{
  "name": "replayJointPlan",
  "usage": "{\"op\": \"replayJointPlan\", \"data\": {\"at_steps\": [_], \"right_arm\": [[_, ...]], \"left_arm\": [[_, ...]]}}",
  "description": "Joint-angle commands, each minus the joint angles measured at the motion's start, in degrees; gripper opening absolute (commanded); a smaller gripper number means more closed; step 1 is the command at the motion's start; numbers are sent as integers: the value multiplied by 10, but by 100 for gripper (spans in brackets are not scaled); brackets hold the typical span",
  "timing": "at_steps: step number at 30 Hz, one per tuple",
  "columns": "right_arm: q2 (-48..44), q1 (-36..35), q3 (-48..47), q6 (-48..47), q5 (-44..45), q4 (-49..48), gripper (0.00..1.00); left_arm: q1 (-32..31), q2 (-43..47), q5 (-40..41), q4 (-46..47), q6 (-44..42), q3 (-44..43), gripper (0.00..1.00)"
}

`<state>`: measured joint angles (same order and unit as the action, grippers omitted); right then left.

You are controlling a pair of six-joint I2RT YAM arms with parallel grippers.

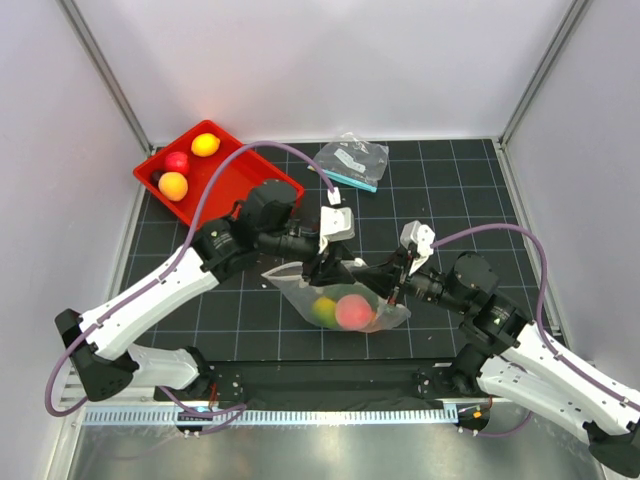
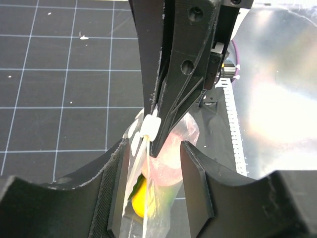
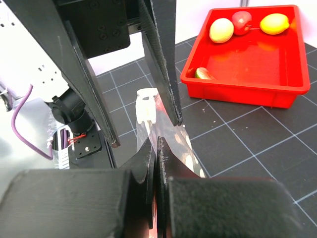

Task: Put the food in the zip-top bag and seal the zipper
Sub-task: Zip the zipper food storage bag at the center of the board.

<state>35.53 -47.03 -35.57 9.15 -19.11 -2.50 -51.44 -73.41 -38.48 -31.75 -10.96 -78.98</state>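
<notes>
The zip-top bag (image 1: 385, 312) lies mid-table, clear with white dots. Inside it are a pink peach (image 1: 353, 312) and a yellow-green fruit (image 1: 323, 309). My right gripper (image 3: 157, 142) is shut on the zipper (image 3: 148, 130), just behind its white slider (image 3: 147, 106). My left gripper (image 2: 154, 153) is open and straddles the bag's top edge; the strip and slider (image 2: 150, 127) run up between its fingers (image 2: 198, 183). The bag film rests against the left-hand finger. From above, the left gripper (image 1: 325, 263) and right gripper (image 1: 394, 282) meet over the bag's upper edge.
A red tray (image 1: 232, 182) at the back left holds a yellow fruit (image 1: 205, 144), a red one (image 1: 177, 161) and an orange one (image 1: 172, 186). A smaller clear pouch with a teal strip (image 1: 353, 163) lies at the back centre. White walls enclose the black gridded mat.
</notes>
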Motion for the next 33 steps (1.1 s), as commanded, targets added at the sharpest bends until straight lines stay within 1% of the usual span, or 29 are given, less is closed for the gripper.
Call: {"op": "replayJointPlan", "data": {"at_steps": [1, 2, 5, 6, 8, 9, 10, 12, 13, 15, 17, 22, 23, 25, 26, 27, 29, 33], "right_arm": [[5, 1, -18, -1, -23, -34, 1], [14, 0, -21, 1, -29, -33, 1], [32, 1, -27, 1, -46, -34, 1], [35, 0, -27, 1, -49, -34, 1], [41, 0, -28, 0, -53, -35, 1], [41, 0, -28, 0, -53, -35, 1], [41, 1, -28, -1, -53, -35, 1], [37, 0, -27, -1, -50, -36, 1], [34, 0, -25, 0, -49, -36, 1], [25, 0, -23, 0, -42, -37, 1], [18, 0, -20, 0, -38, -38, 1], [4, 0, -17, 0, -34, -37, 1], [3, 0, -17, 0, -34, -36, 1], [3, 0, -17, -1, -34, -35, 1], [5, 0, -18, -2, -35, -33, 1], [7, 1, -18, -3, -34, -32, 1], [7, 0, -19, -4, -32, -30, 1], [-8, 0, -11, 5, -20, -47, 1]], "left_arm": [[4, 21, -32, 45, 16, 6, 48], [3, 19, -36, 48, 20, 6, 47], [6, 16, -43, 49, 24, 4, 40], [7, 17, -46, 49, 25, 4, 40], [8, 18, -50, 52, 26, 4, 35], [10, 20, -53, 51, 26, 5, 25], [12, 20, -54, 51, 26, 5, 20], [13, 22, -54, 51, 25, 6, 13], [13, 22, -54, 51, 24, 7, 13], [13, 20, -54, 51, 24, 8, 30], [13, 16, -54, 51, 25, 7, 40], [13, 12, -53, 48, 26, 6, 41], [13, 11, -53, 49, 27, 6, 33], [13, 10, -53, 47, 25, 5, 20], [13, 10, -54, 47, 26, 4, 11], [13, 11, -54, 47, 25, 4, 7], [13, 12, -52, 48, 25, 5, 0], [13, 12, -43, 47, 23, 7, 0]]}}
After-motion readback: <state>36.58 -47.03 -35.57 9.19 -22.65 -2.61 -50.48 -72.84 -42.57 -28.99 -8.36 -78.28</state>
